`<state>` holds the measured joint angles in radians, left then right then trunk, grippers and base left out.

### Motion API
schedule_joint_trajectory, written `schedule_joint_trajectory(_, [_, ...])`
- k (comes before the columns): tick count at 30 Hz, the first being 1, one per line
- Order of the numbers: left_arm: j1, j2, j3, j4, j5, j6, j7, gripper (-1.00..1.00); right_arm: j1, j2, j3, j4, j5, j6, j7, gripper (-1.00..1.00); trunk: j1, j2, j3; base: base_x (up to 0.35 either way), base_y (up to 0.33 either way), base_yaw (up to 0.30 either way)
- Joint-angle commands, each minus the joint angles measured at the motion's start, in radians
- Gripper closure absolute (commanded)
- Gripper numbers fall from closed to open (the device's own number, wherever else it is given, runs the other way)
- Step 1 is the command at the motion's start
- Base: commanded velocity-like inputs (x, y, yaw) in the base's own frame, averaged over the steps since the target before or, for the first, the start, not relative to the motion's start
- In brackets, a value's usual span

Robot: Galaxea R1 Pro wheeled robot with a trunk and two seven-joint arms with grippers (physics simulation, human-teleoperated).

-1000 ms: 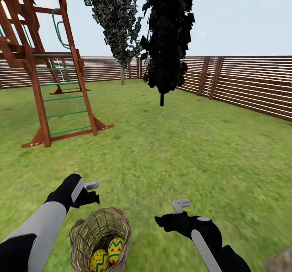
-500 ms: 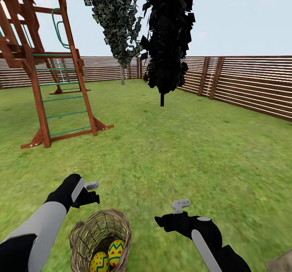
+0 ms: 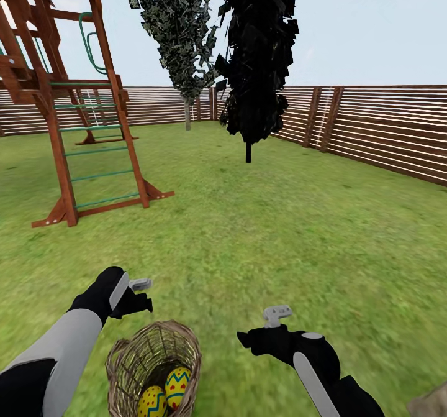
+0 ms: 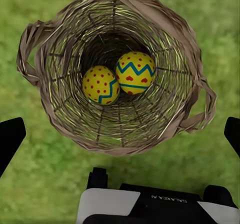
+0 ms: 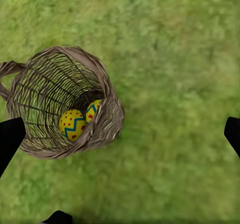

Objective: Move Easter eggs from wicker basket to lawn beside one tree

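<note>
Nearest to the robot, the wicker basket (image 3: 153, 367) stands upright on the lawn (image 3: 267, 243), between the two arms at the bottom of the head view. Two Easter eggs (image 4: 120, 77) lie touching each other at its bottom, both yellow with red dots and blue zigzag bands; a third cannot be made out. The left tool (image 3: 140, 294) hovers just beyond the basket's rim on its left side, and its wrist camera looks straight down into the basket, with its black fingertips (image 4: 10, 139) spread wide apart and nothing between them. The right tool (image 3: 273, 324) hangs above bare grass to the basket's right, apart from it, its fingertips (image 5: 9, 141) likewise wide apart and empty; from its wrist view the basket (image 5: 62, 101) sits off to one side. Farther out on the left stands a wooden play frame (image 3: 68, 100) with green rungs. Beyond that rise a narrow near-black columnar tree (image 3: 256, 56) and a greyer-leaved tree (image 3: 177, 32), both before the brown slatted fence (image 3: 372, 128) that rings the garden.
</note>
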<state>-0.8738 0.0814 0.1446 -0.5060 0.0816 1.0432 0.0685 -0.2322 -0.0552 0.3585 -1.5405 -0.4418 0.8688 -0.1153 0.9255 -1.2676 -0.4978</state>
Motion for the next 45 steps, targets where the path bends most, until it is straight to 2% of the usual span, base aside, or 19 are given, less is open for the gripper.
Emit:
schedule_joint_trajectory(1, [-0.001, -0.001, 0.003, -0.001, 0.009, 0.004, 0.007, -1.00, -0.001, -0.001, 0.002, -0.001, -0.010, 0.003, -0.010, -1.00, 0.004, -0.008, -0.004, 0.000, 0.000, 0.000])
schedule_joint_trajectory(9, [-0.001, -0.001, 0.003, -0.002, 0.009, 0.004, 0.005, -1.00, -0.001, 0.000, 0.002, -0.001, -0.010, 0.003, -0.010, -1.00, 0.004, -0.008, -0.004, 0.000, 0.000, 0.000])
schedule_joint_trajectory(26, [-0.001, -0.002, 0.003, -0.002, 0.009, 0.004, 0.005, -1.00, -0.001, 0.000, 0.006, -0.002, -0.007, 0.003, -0.007, -1.00, 0.069, -0.127, -0.057, 0.000, 0.000, 0.000])
schedule_joint_trajectory(35, [-0.001, -0.002, 0.003, -0.003, 0.009, -0.006, 0.004, -1.00, -0.001, 0.000, 0.006, -0.001, -0.005, 0.003, -0.004, -1.00, 0.069, -0.127, -0.057, 0.000, 0.000, 0.000])
schedule_joint_trajectory(45, [-0.001, -0.002, 0.002, -0.002, 0.009, -0.008, 0.004, -1.00, -0.001, 0.000, 0.005, -0.002, -0.006, 0.003, -0.002, -1.00, 0.107, -0.197, -0.089, 0.000, 0.000, 0.000])
